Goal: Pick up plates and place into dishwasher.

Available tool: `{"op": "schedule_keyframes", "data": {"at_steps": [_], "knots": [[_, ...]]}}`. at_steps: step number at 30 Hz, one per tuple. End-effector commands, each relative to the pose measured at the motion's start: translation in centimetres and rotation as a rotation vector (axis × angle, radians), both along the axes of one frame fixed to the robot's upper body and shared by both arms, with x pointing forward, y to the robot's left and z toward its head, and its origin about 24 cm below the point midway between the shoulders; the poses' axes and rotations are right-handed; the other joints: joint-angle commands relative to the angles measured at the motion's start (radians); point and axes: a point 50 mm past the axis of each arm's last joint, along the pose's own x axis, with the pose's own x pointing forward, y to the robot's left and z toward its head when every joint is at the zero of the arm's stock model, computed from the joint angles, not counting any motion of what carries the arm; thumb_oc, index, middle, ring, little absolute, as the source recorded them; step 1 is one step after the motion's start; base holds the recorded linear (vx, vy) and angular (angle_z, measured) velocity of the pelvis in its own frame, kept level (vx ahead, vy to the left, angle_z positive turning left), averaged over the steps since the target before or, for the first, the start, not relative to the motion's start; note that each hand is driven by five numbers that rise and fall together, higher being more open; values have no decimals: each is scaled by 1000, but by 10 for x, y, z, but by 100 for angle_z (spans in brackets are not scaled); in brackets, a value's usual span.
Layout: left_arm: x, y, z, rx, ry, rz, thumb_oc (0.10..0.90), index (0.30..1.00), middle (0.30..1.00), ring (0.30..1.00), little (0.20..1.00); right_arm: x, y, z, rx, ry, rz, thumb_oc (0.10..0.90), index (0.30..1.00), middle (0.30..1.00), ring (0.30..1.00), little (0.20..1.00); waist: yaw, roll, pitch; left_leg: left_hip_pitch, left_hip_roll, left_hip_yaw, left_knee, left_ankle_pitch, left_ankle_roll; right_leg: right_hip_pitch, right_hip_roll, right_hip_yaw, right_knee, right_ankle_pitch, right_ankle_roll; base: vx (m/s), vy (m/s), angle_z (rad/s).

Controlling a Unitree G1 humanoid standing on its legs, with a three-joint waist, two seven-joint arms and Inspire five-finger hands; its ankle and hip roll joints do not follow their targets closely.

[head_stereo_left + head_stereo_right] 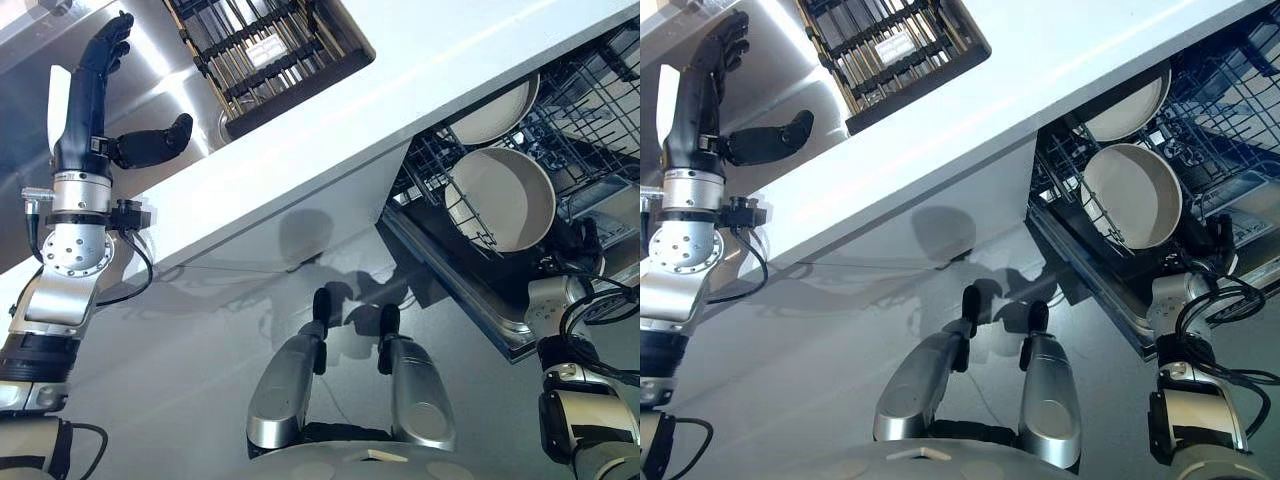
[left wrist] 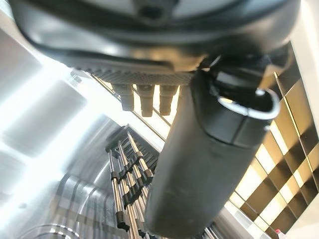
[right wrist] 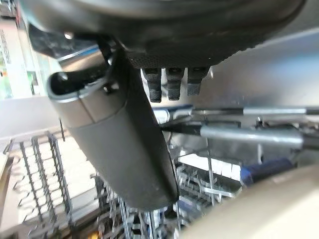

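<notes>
no legible text, label, number or sign was found on any surface. a pale rectangular patch (image 1: 264, 50) sat on the dark rack (image 1: 270, 55), beyond the fingertips of the left hand (image 1: 95, 75); it may have been a label or a glare spot, and no characters could be made out on it. a narrow strip of faint marks stood at the edge of the right wrist view, on the thumb side of the right hand (image 3: 119, 144), too blurred to read. the plates (image 1: 500, 197) in the dishwasher (image 1: 590, 130) carried no markings.
</notes>
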Motion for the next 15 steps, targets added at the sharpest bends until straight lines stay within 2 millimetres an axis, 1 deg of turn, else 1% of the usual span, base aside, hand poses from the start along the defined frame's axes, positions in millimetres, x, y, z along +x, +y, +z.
{"op": "schedule_keyframes", "data": {"at_steps": [1,2,3,4,7,8,10,11,13,14,15], "knots": [[-8,2,0,-44,-73,16,800,900,900,900,900,2,-14,88,-375,-275,-55,800,900,900,900,900,-14,3,-27,-11,-55,2,84,-140,35,-14,51,-54,110,-116,-37,0,0,0],[-8,2,-1,-45,-71,18,800,900,900,900,900,1,-12,93,-425,-274,-82,800,900,900,900,900,-15,3,-28,-10,-54,1,84,-140,36,-15,51,-53,110,-116,-36,8,31,-1],[-8,3,-3,-48,-66,20,800,900,900,900,900,0,-9,106,-517,-256,-166,800,900,900,900,900,-16,2,-30,-10,-54,3,83,-141,37,-16,51,-51,111,-116,-34,8,37,-3],[-7,3,-4,-52,-64,22,800,900,900,900,900,-1,-7,113,-554,-243,-232,800,900,900,900,900,-16,2,-30,-9,-53,4,83,-142,38,-17,51,-49,112,-116,-33,7,40,-3],[-7,3,-5,-55,-59,24,800,900,900,900,900,-2,0,129,-589,-296,-268,800,900,900,900,900,-18,0,-33,-4,-53,4,76,-144,41,-16,52,-47,109,-115,-29,3,27,-1],[-6,2,-6,-58,-57,24,800,900,900,900,900,1,6,134,-608,-325,-234,800,900,900,900,900,-19,1,-34,-1,-53,6,74,-143,41,-16,52,-45,108,-115,-28,2,54,-1],[-5,1,-6,-59,-55,21,800,900,900,900,900,6,13,137,-634,-341,-162,800,900,900,900,900,-18,2,-35,4,-56,4,70,-143,42,-14,50,-45,106,-114,-27,3,67,0],[-4,2,-6,-64,-54,18,800,900,900,900,900,11,18,139,-652,-353,-80,800,900,900,900,900,-17,2,-37,8,-57,4,68,-143,42,-9,48,-45,101,-113,-26,7,62,0],[-4,3,-5,-64,-50,16,800,900,900,900,900,16,24,139,-684,-353,11,800,900,900,900,900,-13,-3,-43,15,-59,2,63,-144,42,2,47,-46,86,-110,-26,7,29,0],[-4,3,-5,-64,-50,16,800,900,900,900,900,16,24,139,-684,-353,13,800,900,900,900,900,-14,-3,-42,16,-59,2,62,-144,42,4,47,-46,84,-109,-26,20,40,0],[-4,3,-5,-65,-46,15,800,900,900,900,900,20,28,138,-677,-366,108,800,900,900,900,900,-11,-5,-43,18,-60,-1,63,-144,43,7,46,-47,82,-107,-26,24,31,-2]]}}
